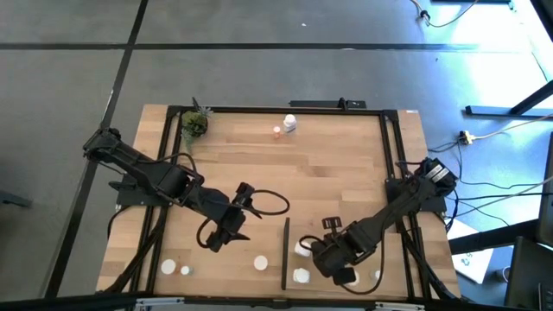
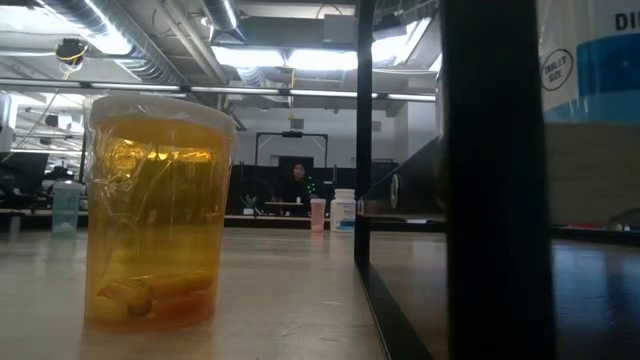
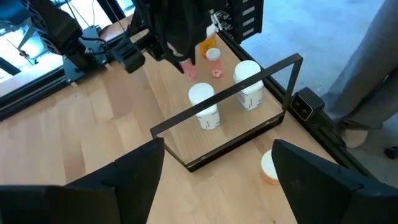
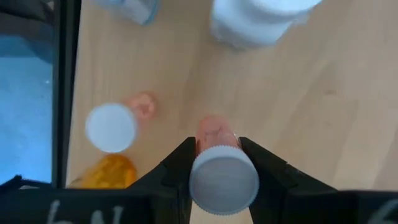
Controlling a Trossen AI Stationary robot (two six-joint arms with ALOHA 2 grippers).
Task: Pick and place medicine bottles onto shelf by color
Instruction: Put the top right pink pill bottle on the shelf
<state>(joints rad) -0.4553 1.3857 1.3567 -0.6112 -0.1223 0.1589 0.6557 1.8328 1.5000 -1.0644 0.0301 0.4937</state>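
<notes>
My right gripper (image 1: 335, 259) hangs over the shelf (image 3: 231, 134), shut on a small pinkish medicine bottle (image 4: 222, 174) with a white cap. Beneath it stand two white bottles (image 3: 204, 106) (image 3: 249, 84), a small pink one (image 3: 214, 59) and an orange one (image 4: 107, 172). My left gripper (image 3: 221, 180) stands open above the table, on the left of the shelf's black upright strip (image 1: 285, 255), with nothing between its fingers. More white-capped bottles (image 1: 261, 263) (image 1: 168, 268) stand on the table near its front edge. My right gripper pinches the pinkish bottle between its two fingers at the white cap (image 4: 224, 182), one finger on each side. The fingers come from above and point down. The bottle is upright, cap up, its pink body (image 4: 213, 132) hanging below the fingers over the shelf.
A green potted plant (image 1: 194, 125) stands at the table's far left corner. Two bottles (image 1: 289, 123) (image 1: 276, 132) stand by the far edge. A large orange translucent bottle (image 2: 155, 215) stands in the left part of the low view. A person (image 2: 295, 185) sits far back in the room.
</notes>
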